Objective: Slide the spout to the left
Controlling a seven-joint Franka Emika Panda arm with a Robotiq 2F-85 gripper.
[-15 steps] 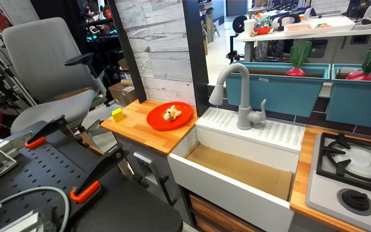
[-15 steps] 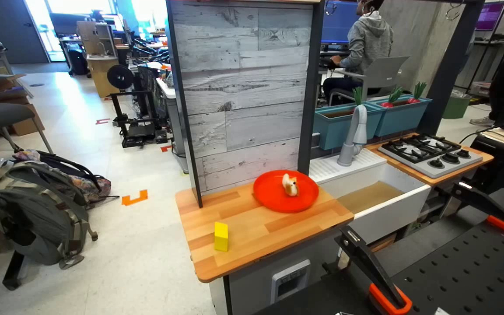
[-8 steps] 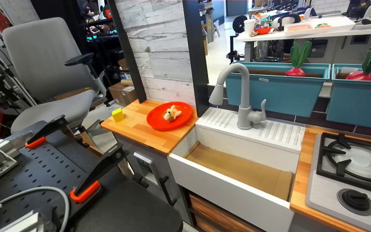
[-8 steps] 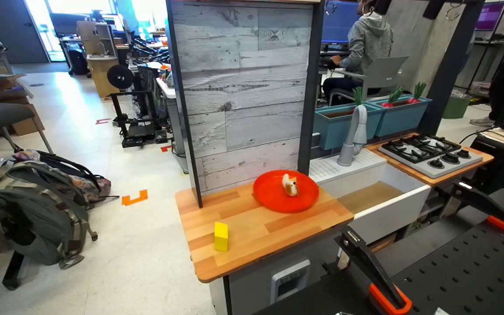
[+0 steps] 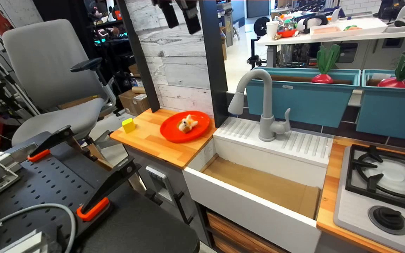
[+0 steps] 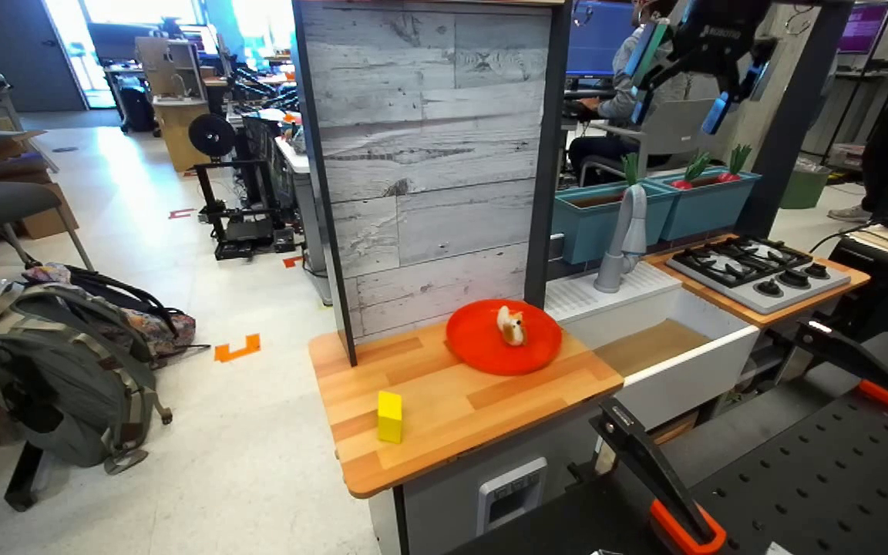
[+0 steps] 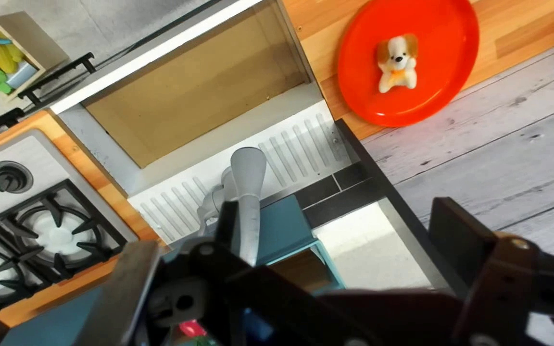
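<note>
From above, the end effector (image 7: pixel 338 223) partly hides the spout (image 7: pixel 249 199).

The spout (image 5: pixel 267 94) is grey, plate (image 5: pixel 169 128) red and block (image 5: pixel 128 125) yellow.

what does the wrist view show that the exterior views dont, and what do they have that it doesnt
Only the wrist view plainly shows the open box with yellow and green pieces in it.
Only the exterior views show the yellow block and the two black-and-orange clamps.
All three show the spout, the sink, the red plate with the toy dog on it, and the gripper.
</note>
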